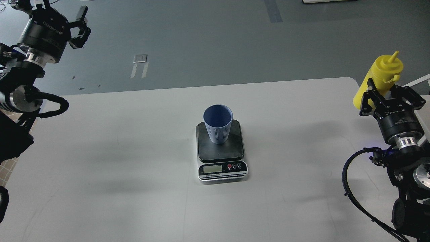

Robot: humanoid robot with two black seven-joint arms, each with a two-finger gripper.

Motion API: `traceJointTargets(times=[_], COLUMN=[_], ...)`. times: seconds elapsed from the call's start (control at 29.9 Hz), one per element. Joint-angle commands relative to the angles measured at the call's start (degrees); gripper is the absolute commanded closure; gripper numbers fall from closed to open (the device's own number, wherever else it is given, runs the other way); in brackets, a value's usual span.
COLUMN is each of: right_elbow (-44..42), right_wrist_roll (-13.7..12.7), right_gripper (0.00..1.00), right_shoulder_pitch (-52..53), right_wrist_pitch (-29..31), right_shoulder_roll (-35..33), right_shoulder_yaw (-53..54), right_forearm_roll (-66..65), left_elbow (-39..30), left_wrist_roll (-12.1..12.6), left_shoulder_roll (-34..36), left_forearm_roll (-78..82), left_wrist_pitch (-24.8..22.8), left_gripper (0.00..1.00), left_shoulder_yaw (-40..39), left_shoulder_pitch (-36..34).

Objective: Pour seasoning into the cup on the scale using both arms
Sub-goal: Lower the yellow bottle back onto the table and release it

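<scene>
The yellow squeeze bottle (379, 79) is seen at the far right edge of the white table (134, 168), tilted slightly, with its nozzle tip pointing up and the small tethered cap hanging at its neck. The right gripper (386, 95) is placed around the bottle's lower body, one black finger on each side; the jaws appear to be clamped on it, though the contact itself is partly hidden by the gripper's frame.

The bottle is judged to be soft-walled plastic: it will give under pressure, so a hard squeeze could push seasoning out before the nozzle is aimed. It is probably light, and its smooth skin may slip in the fingers once tipped. A hold around the mid-body, below the shoulder, is judged best, since the nozzle is left free there and the wall can be pressed on purpose when pouring.

The light-blue ribbed cup (218, 123) is stood upright on the black platform of the digital kitchen scale (221, 151), near the table's middle and well apart from the bottle. The cup is judged light and easily toppled, so a steadying hold on its ribbed lower part would be sensible.

The left gripper (79, 27) is held high at the upper left, far from the cup, with its jaws apart and nothing between them.
</scene>
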Motion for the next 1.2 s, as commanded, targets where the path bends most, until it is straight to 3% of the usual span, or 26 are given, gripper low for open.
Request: traceJointTargets(times=[0.0, 0.54, 1.0, 1.17], right_elbow=[-0.4, -10.3, -11.6, -12.6], right_wrist_roll=[-0.4, -0.4, 0.2, 0.2], right_gripper=[1.00, 1.00, 1.00, 0.90], right_shoulder_pitch=[-1.4, -0.2, 1.1, 1.0], right_wrist_pitch=[1.5, 5.1, 5.1, 5.1], right_shoulder_roll=[0.4, 0.4, 0.4, 0.4], right_shoulder_yaw=[-0.9, -4.5, -7.1, -7.2], right_forearm_roll=[2.5, 2.6, 2.5, 2.4], left_elbow=[0.0, 0.0, 0.0, 0.0], left_wrist_roll=[0.0, 0.0, 0.0, 0.0], left_shoulder_roll=[-0.8, -0.7, -1.0, -1.1], left_forearm_roll=[0.0, 0.0, 0.0, 0.0], left_wrist_pitch=[0.0, 0.0, 0.0, 0.0], left_gripper=[0.02, 0.02, 0.02, 0.02], left_shoulder_yaw=[0.0, 0.1, 0.1, 0.1], left_shoulder_pitch=[0.0, 0.0, -0.3, -0.1])
